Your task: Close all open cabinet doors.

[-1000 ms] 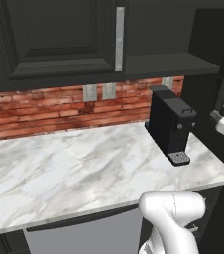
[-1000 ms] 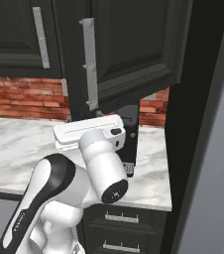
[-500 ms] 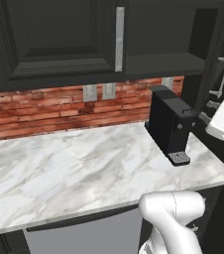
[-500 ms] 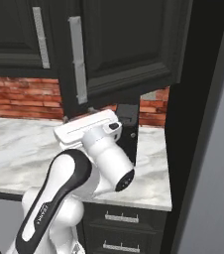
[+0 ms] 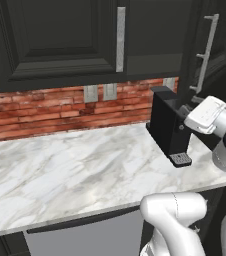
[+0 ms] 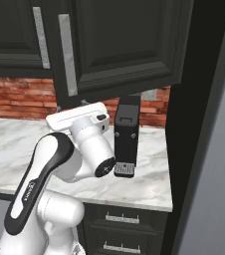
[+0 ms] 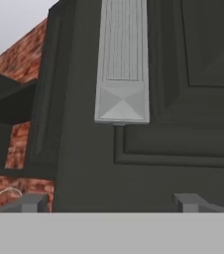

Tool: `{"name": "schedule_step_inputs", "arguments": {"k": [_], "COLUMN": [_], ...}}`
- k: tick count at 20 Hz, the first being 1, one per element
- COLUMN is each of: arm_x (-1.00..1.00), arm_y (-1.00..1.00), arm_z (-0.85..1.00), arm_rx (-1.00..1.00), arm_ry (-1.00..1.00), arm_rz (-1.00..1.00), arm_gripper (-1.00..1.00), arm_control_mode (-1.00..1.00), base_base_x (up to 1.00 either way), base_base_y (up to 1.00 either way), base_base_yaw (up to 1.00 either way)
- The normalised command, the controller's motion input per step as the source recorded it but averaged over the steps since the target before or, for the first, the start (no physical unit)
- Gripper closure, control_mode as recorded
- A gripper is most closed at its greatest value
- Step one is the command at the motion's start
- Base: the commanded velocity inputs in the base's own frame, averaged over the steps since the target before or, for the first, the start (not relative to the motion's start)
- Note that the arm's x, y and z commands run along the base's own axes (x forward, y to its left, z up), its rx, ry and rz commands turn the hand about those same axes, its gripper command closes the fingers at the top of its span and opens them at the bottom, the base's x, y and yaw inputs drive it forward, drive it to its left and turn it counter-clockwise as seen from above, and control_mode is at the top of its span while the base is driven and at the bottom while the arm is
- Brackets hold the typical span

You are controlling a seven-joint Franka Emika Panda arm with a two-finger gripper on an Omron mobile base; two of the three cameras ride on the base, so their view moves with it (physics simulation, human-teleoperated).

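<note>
The open cabinet door (image 6: 122, 45) hangs ajar above the counter's (image 5: 75, 170) right end, over the coffee machine (image 6: 127, 134). The end effector (image 7: 111, 201), fingers spread and empty, faces its lower face below the bar handle (image 7: 122, 59). Best to push flat near the handle-side edge, steadily, toward the frame.

Open cabinet door (image 6: 119, 45): hangs ajar above the table (image 6: 149, 184), its handle (image 6: 67, 55) at 9 o'clock on the panel. Closed cabinet door (image 5: 60, 40): at 9 o'clock of the open one, flush with the wall. Coffee machine (image 6: 127, 134): on the table, below the open door, before the brick wall (image 5: 45, 112). Hand (image 7: 111, 201): facing the open door's lower panel, handle end at 12 o'clock. Drawers (image 6: 124, 231): under the table.
</note>
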Motion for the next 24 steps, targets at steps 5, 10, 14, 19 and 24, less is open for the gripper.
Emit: {"name": "schedule_step_inputs", "arguments": {"k": [5, 10, 14, 19, 24], "arm_x": [0.47, 0.42, 0.29, 0.28, 0.39], "arm_y": [-0.01, 0.00, 0.00, 0.00, 0.00], "arm_z": [0.12, 0.03, 0.00, 0.00, 0.00], "arm_rx": [0.00, 0.00, 0.00, 0.00, 0.00], "arm_ry": [0.00, 0.00, 0.00, 0.00, 0.00], "arm_rz": [-0.01, -0.02, -0.10, -0.16, -0.15], "arm_gripper": [-1.00, -1.00, -1.00, -1.00, -1.00], "arm_control_mode": [-1.00, -1.00, -1.00, -1.00, -1.00], "base_base_x": [0.00, 0.00, 0.00, 0.00, 0.00], "base_base_y": [0.00, 0.00, 0.00, 0.00, 0.00], "base_base_yaw": [0.00, 0.00, 0.00, 0.00, 0.00]}}
